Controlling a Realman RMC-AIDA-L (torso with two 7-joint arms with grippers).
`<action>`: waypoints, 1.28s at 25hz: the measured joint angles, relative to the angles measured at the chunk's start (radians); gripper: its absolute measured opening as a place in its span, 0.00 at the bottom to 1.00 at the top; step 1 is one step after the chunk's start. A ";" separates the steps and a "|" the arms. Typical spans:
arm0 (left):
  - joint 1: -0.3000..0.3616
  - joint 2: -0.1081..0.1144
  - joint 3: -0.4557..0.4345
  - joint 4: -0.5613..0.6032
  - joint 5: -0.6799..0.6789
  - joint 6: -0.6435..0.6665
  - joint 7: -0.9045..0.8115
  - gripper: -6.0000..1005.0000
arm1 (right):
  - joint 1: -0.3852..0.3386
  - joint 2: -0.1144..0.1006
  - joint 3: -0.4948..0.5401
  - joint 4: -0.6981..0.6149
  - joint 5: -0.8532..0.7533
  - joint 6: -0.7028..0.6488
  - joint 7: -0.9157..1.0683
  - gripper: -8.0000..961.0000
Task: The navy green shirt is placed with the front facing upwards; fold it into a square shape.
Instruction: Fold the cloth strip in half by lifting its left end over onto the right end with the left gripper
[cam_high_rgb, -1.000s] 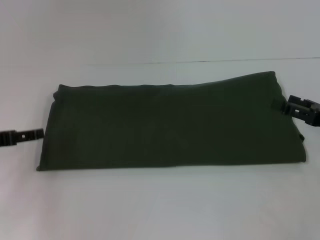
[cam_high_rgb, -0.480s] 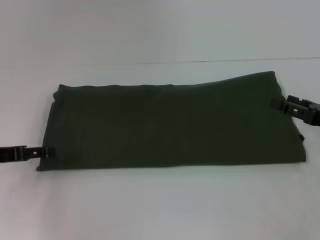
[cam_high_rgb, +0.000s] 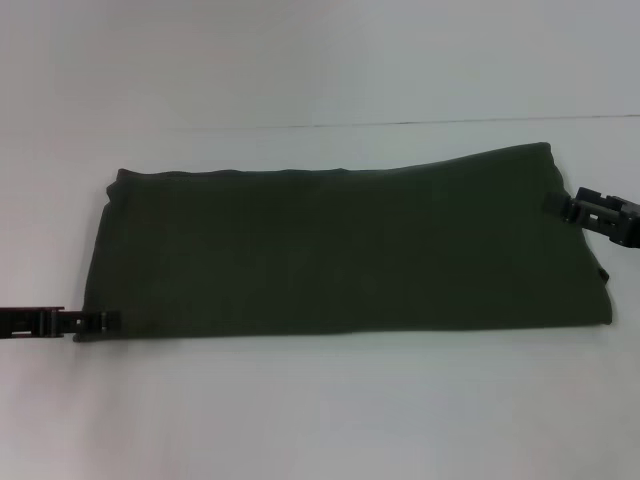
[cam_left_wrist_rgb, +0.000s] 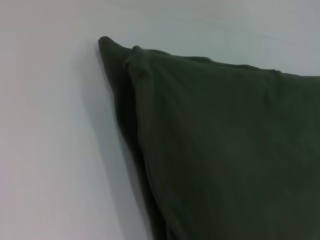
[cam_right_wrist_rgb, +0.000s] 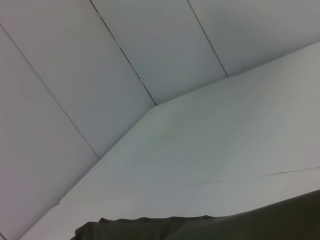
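Folded navy green shirt (cam_high_rgb: 340, 245) (plain side up) between left end effector (cam_high_rgb: 105, 321), right end effector (cam_high_rgb: 572, 209).

White table (cam_high_rgb: 320, 410), plain matte top, far edge meeting a pale wall at 12 o'clock. Lying directly on it: the navy green shirt (cam_high_rgb: 340, 250), folded into a long flat band running from 9 to 3 o'clock, plain side up, layered edges stacked at the 9 o'clock end.

The navy green shirt (cam_high_rgb: 340, 245) is plain dark olive, no print showing; the table (cam_high_rgb: 320, 410) is white; both grippers, left (cam_high_rgb: 105, 322) and right (cam_high_rgb: 572, 209), are black.
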 joint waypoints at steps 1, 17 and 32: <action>0.000 -0.001 0.001 -0.003 0.002 -0.006 0.000 0.90 | 0.000 0.000 0.000 0.000 0.000 0.000 0.000 0.95; -0.026 0.007 0.006 -0.062 0.023 -0.046 -0.007 0.88 | 0.002 0.001 0.000 0.002 0.000 0.011 0.002 0.95; -0.037 0.006 0.037 -0.095 0.032 -0.096 -0.024 0.58 | 0.001 0.002 0.000 0.002 0.000 0.012 0.016 0.94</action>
